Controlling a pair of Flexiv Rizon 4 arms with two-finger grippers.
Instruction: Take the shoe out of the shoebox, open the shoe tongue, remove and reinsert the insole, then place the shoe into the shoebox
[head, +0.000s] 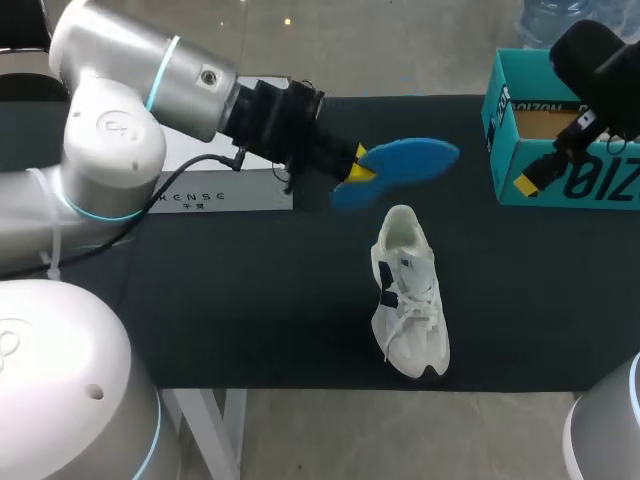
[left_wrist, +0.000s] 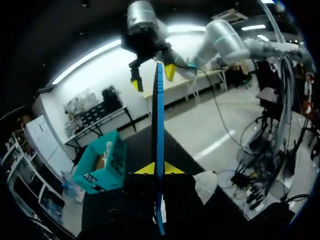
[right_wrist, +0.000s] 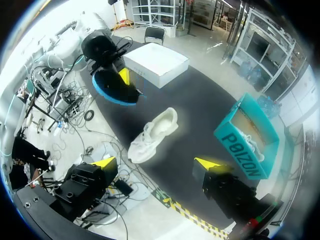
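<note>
A white shoe (head: 408, 292) with dark side marks lies on the black table mat, toe toward the front edge; it also shows in the right wrist view (right_wrist: 152, 135). Above and behind it my left gripper (head: 356, 167) is shut on a blue insole (head: 398, 170), held in the air. In the left wrist view the insole (left_wrist: 159, 125) stands edge-on between the yellow tips (left_wrist: 159, 169). The teal shoebox (head: 560, 150) sits at the back right. My right gripper (head: 533, 178) hangs open over the box's near side, holding nothing (right_wrist: 159, 162).
A white box lid (head: 225, 175) lies at the back left under my left arm. The black mat (head: 250, 310) is bare to the left of the shoe. The table's front edge runs just below the shoe's toe.
</note>
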